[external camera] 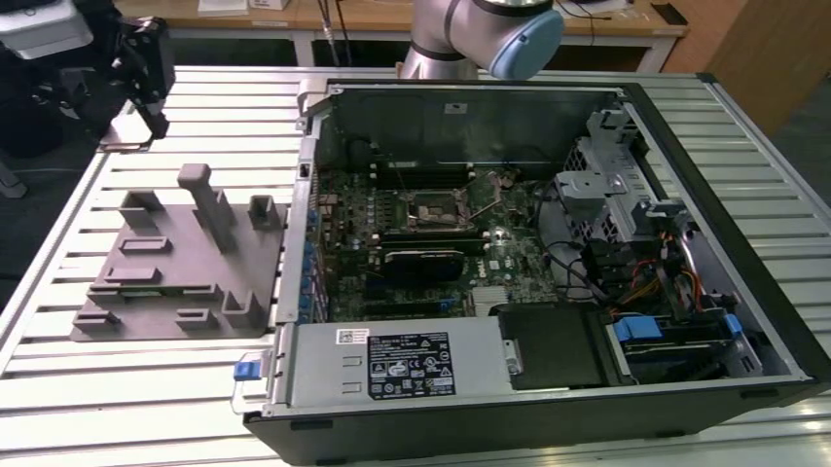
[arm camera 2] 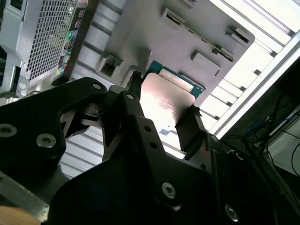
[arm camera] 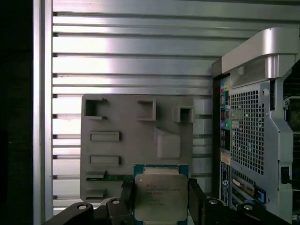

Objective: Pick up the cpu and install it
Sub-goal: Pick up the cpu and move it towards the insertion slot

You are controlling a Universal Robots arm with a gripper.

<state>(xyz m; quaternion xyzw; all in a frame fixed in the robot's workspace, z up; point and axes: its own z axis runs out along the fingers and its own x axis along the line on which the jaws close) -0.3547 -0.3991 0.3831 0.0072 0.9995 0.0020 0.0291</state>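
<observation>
Gripper [arm camera: 160,188] is clamping the cpu [arm camera: 161,200] by two opposite edges, so the chip is sitting squarely between its fingers. The cpu is showing a flat, silvery, faintly printed metal top over a green-edged board, hanging over the grey fixture plate [arm camera: 126,140] on the slatted tabletop [arm camera: 131,61].

Exterior view: open computer case [external camera: 520,428] centre-right on slatted table [external camera: 130,399]; fixture tray [external camera: 156,292] left of it. First wrist view: cpu [arm camera: 159,199] sits between gripper [arm camera: 161,193] fingers.
</observation>
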